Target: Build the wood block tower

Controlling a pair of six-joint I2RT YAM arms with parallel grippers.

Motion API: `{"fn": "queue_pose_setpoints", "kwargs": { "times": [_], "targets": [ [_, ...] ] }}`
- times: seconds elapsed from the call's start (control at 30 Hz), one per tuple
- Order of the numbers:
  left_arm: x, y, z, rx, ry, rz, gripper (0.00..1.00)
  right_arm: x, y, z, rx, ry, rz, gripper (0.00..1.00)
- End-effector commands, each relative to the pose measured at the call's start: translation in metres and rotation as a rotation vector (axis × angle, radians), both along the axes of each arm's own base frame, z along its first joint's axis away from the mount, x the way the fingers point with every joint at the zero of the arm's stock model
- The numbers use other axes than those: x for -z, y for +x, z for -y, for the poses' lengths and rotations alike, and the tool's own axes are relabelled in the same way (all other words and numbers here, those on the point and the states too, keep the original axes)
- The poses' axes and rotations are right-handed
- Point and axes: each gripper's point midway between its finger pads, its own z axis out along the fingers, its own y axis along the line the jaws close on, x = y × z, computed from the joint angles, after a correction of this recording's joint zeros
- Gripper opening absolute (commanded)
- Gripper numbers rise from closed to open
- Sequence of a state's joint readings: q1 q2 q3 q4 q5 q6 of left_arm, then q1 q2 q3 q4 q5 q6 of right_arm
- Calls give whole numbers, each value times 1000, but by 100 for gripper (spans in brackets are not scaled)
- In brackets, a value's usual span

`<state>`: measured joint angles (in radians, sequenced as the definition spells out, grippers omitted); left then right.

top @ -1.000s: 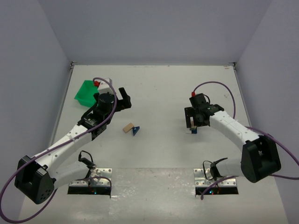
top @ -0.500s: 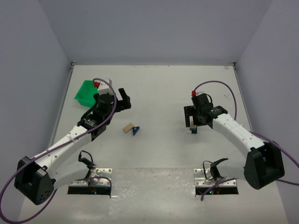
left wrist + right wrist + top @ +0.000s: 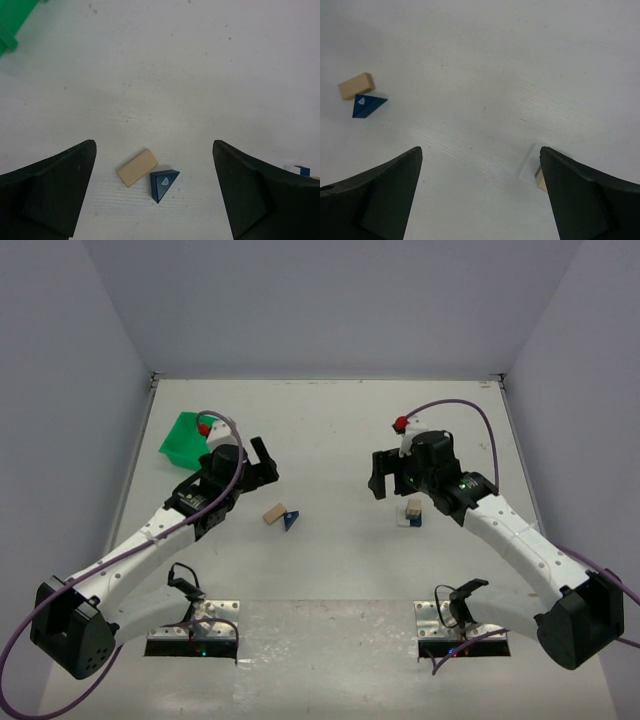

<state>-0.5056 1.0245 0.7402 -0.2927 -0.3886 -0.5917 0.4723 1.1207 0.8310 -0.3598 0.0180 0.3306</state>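
Near the middle of the desk [image 3: 330,420], a tan block [image 3: 272,513] lies flat with the blue wedge [image 3: 291,520] touching its corner. Both sit well away from every edge, with open surface between them and a small stack [image 3: 413,511] topped by a tan piece farther right. Just beside that stack the right gripper [image 3: 388,478] hangs with its jaws spread wide and nothing between them, while the left gripper [image 3: 265,460], beyond the loose pair, is equally wide and empty, and the green bin [image 3: 184,436] sits close to the desk's far-left edge.
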Motion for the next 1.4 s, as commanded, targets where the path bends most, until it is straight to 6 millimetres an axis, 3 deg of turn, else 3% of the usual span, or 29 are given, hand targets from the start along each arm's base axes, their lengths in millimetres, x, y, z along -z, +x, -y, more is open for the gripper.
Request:
{"fn": "queue_pose_setpoints", "kwargs": {
  "times": [0.0,0.23,0.33,0.5,0.6,0.73,0.93,1.0,1.13,1.37],
  "targets": [
    [37,-34,-1,29,-6,-152,100,-8,2,-26,-120,79,52,99],
    [77,-74,22,165,-135,-275,100,16,-7,-6,-78,8,46,99],
    [88,-79,22,155,-146,-302,100,22,-11,-4,-77,5,46,99],
    [102,-72,5,64,-52,-361,100,26,-13,-4,-82,5,38,99],
    [102,-70,12,91,-50,-393,100,28,-13,-1,-73,-4,36,99],
    [124,-73,6,80,30,-482,98,30,-12,5,-50,-34,37,99],
    [119,-65,10,130,59,-463,100,31,-10,7,-41,-47,39,99],
    [124,-65,0,83,107,-491,100,33,-9,10,-31,-63,36,99],
    [143,-63,1,101,169,-572,100,37,-6,13,-19,-87,28,99],
    [148,-44,8,130,244,-575,100,44,-2,12,-26,-105,14,99]
  ]
}}
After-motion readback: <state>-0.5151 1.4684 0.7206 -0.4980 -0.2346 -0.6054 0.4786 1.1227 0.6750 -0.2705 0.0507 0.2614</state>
